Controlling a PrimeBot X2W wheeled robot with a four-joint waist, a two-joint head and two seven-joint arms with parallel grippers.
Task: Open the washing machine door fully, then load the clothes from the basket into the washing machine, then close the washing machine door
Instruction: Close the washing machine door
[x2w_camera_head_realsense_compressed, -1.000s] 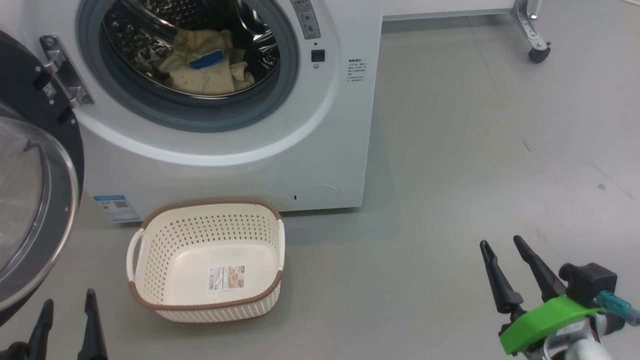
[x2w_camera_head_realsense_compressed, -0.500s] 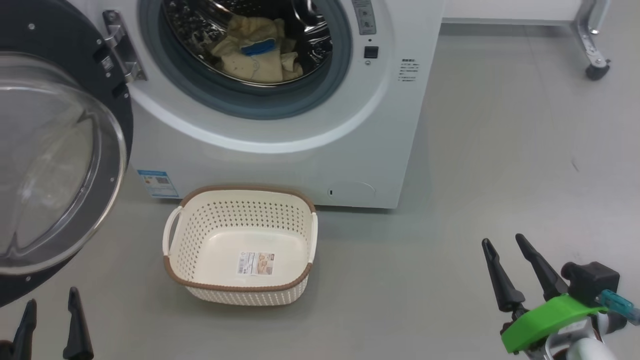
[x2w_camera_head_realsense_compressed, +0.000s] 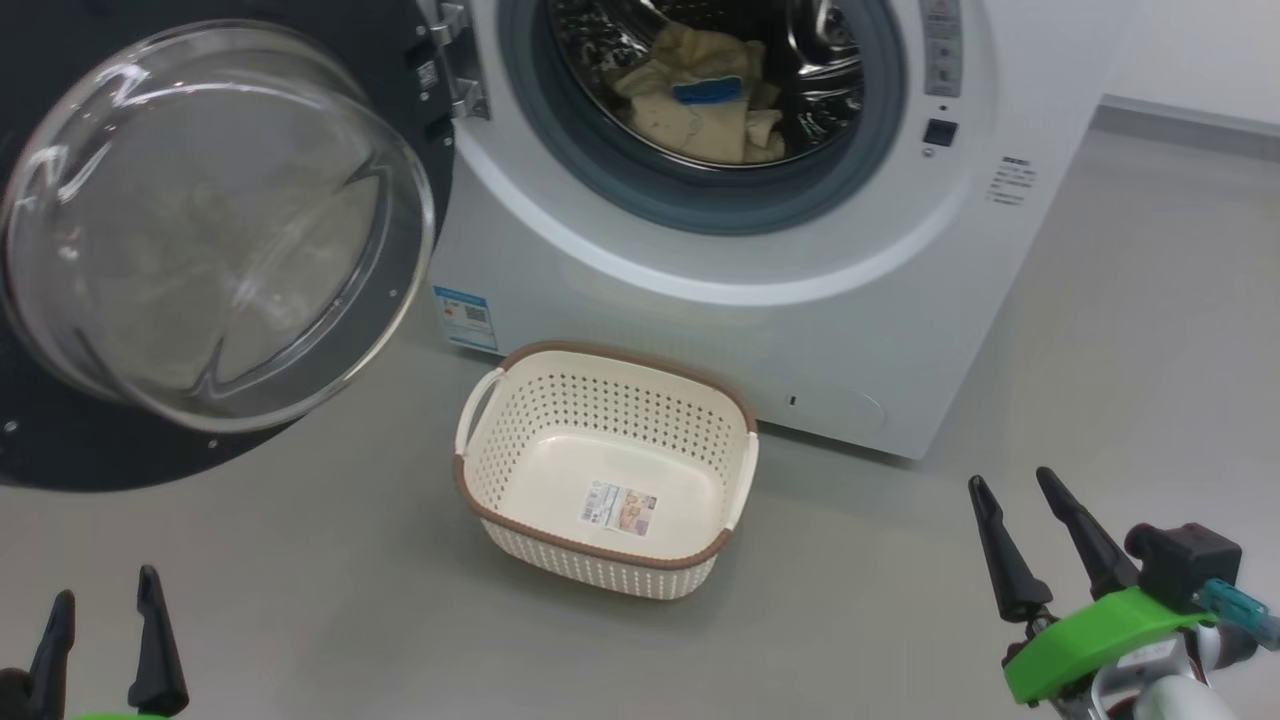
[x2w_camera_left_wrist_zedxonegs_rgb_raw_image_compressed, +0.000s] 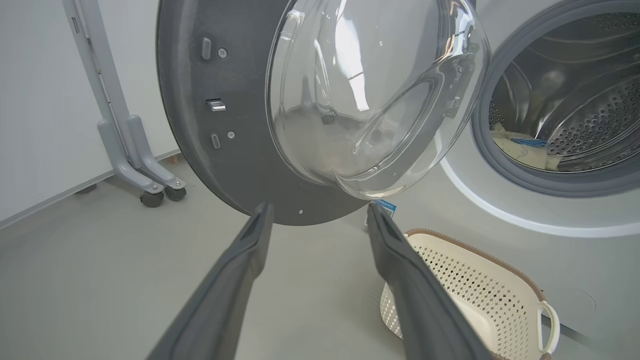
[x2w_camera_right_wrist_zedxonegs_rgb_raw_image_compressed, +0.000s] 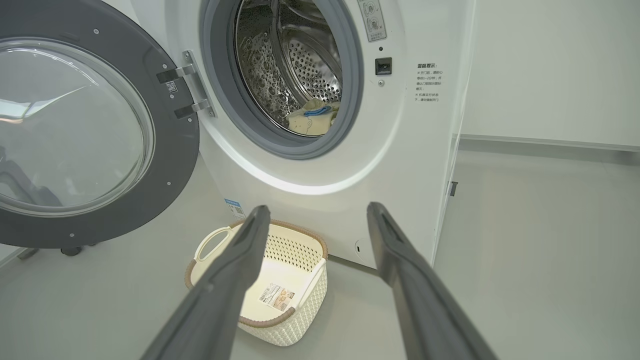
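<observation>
- The washing machine door (x2w_camera_head_realsense_compressed: 215, 225) stands swung wide open to the left of the washing machine (x2w_camera_head_realsense_compressed: 800, 330), its clear glass bowl bulging toward me inside the black rim.
- The clothes (x2w_camera_head_realsense_compressed: 700, 110), pale yellow with a blue piece, lie in the steel drum.
- The basket (x2w_camera_head_realsense_compressed: 600, 355) sits on the grey floor just in front of the machine, a label on its bottom.
- Since a second ago my head camera has turned. The whole scene now sits further right and more of the door shows.
- My left tool (x2w_camera_head_realsense_compressed: 106, 585) and right tool (x2w_camera_head_realsense_compressed: 1010, 476) hover low, both released, grasping nothing.
- A wheeled grey stand (x2w_camera_left_wrist_zedxonegs_rgb_raw_image_compressed: 135, 165) stands beyond the door.
</observation>
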